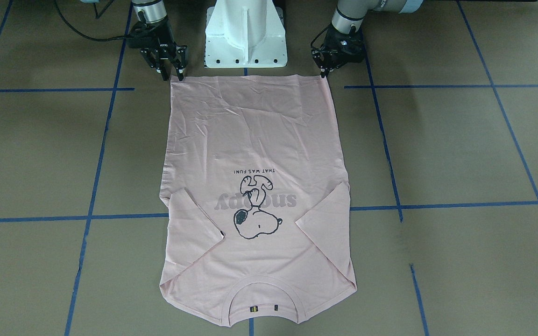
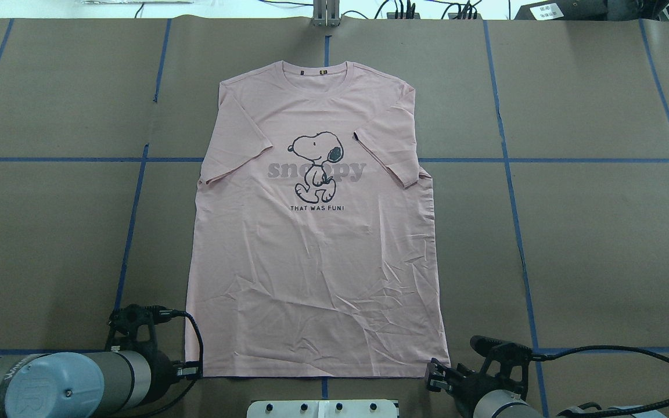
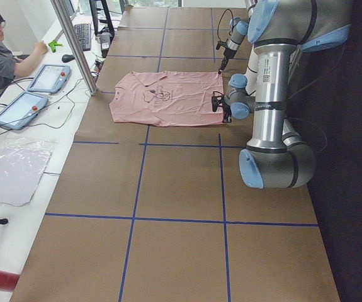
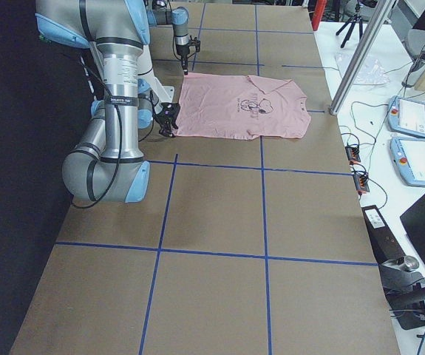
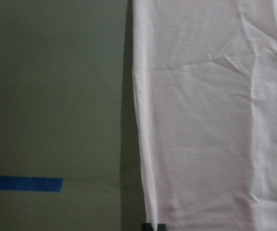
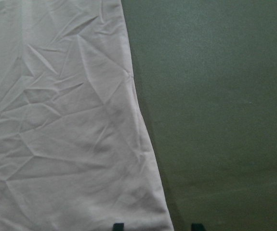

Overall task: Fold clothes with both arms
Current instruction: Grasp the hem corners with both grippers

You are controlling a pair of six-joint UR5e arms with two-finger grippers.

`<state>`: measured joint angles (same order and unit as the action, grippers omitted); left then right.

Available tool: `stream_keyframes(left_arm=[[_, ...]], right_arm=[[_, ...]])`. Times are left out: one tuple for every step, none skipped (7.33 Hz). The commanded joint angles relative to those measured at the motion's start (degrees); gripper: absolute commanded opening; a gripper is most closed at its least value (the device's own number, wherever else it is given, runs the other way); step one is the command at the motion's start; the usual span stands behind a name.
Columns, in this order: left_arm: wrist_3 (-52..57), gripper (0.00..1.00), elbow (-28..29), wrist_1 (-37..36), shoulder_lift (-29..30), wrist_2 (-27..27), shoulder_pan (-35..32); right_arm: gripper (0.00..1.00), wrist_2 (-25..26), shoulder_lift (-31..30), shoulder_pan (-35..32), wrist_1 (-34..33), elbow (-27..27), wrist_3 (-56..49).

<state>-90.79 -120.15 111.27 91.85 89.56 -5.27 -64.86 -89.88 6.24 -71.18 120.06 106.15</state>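
Clearly right claw (image 1: 173,77) spread wide, straddling T-shirt (image 1: 255,140) hem corner.

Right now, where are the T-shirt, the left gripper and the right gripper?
T-shirt (image 2: 311,278): overhead view, plain front below print.
left gripper (image 1: 323,72): front-facing view, between fingertips.
right gripper (image 1: 172,73): front-facing view, between fingertips.

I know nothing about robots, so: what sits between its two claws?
The white pedestal, seen in the front-facing view; just before it the hem of the pink T-shirt runs from the left gripper to the right gripper.
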Motion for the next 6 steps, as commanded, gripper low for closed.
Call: stream_keyframes(left_arm=[[0.00, 0.00, -0.09, 0.00, 0.00, 0.00, 0.00], [-0.09, 0.00, -0.26, 0.00, 0.00, 0.00, 0.00], [0.00, 0.00, -0.96, 0.00, -0.09, 0.00, -0.09], [0.00, 0.00, -1.05, 0.00, -0.09, 0.00, -0.09], [-0.09, 0.00, -1.05, 0.00, -0.09, 0.09, -0.09], [0.00, 0.00, -1.05, 0.00, -0.09, 0.09, -0.09]], right_arm=[[0.42, 0.00, 0.06, 0.00, -0.01, -0.18, 0.02], [0.40, 0.09, 0.06, 0.00, -0.01, -0.27, 0.02], [0.41, 0.09, -0.03, 0.00, -0.01, -0.35, -0.07], [0.41, 0.09, -0.03, 0.00, -0.01, -0.44, -0.07], [0.37, 0.09, 0.06, 0.00, -0.01, -0.44, 0.02], [0.17, 0.09, 0.41, 0.00, -0.01, -0.44, 0.02]])
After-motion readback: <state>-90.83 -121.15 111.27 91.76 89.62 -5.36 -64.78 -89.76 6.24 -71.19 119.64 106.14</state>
